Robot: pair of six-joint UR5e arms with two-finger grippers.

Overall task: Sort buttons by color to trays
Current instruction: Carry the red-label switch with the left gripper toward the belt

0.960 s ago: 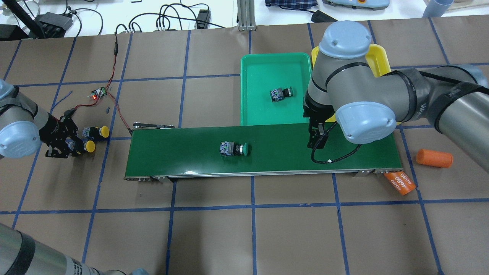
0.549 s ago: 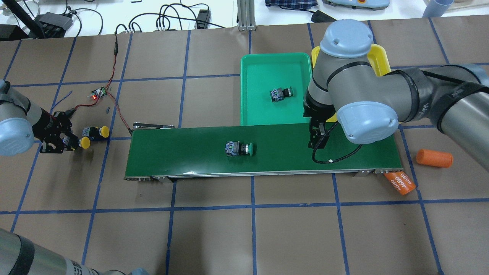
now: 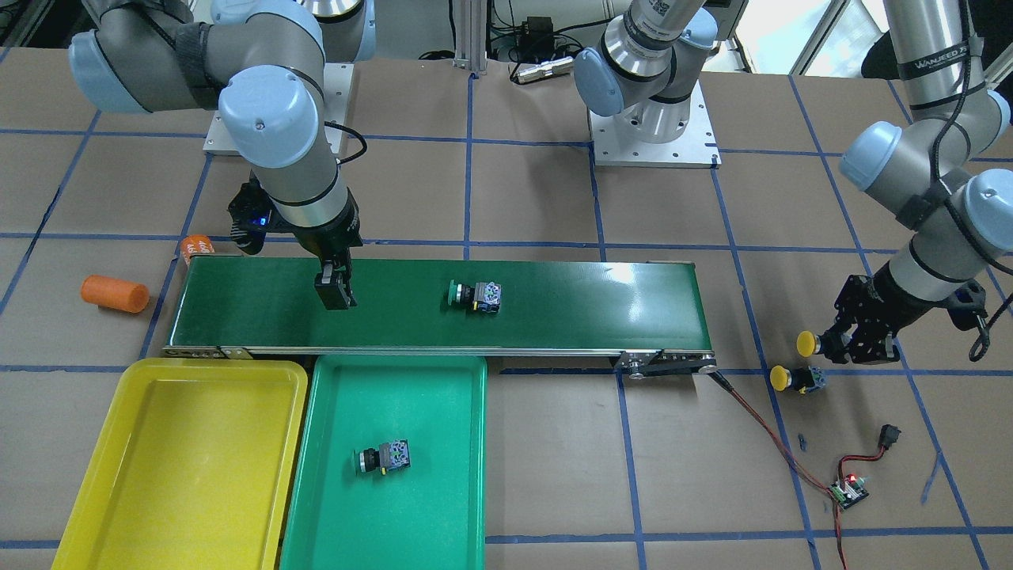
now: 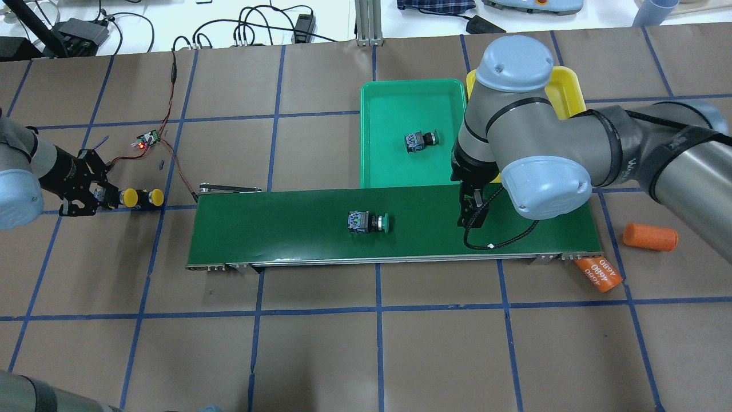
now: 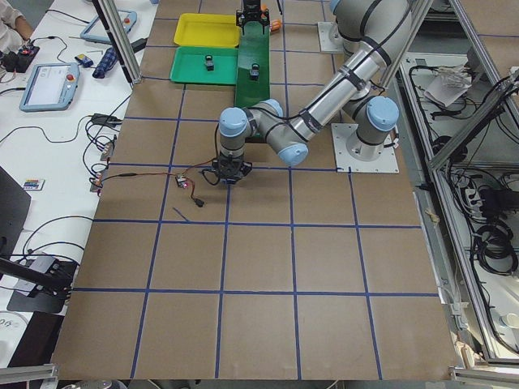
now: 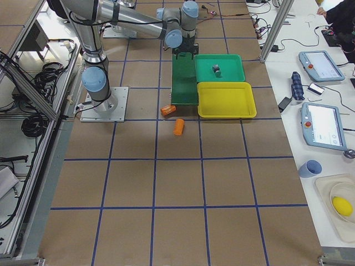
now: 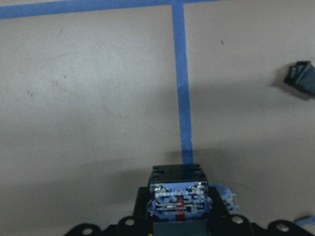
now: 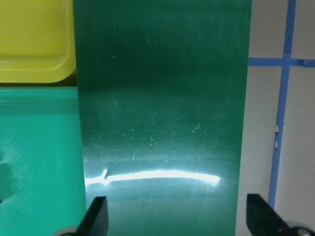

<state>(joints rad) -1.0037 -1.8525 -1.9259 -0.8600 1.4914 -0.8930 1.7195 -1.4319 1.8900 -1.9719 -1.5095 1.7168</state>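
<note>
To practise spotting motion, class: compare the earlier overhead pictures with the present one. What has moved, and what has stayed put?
The green button on the belt travelled toward the right claw. The left claw, shut on a yellow button, carried it up the overhead view, probably lifting. Unmoved: the open right claw over the belt, the other yellow button, the button in the green tray.

The orange cylinder (image 4: 597,273) at the belt's (image 4: 286,229) corner bears "4680" in white, printed twice, one row over the other. A dark band on the left arm (image 3: 940,57) carries white letters that seem to read "WANJEED", though they are small. A like band on the right arm (image 4: 633,165) shows only "WA" before it curves away. Nothing else is legible.
</note>
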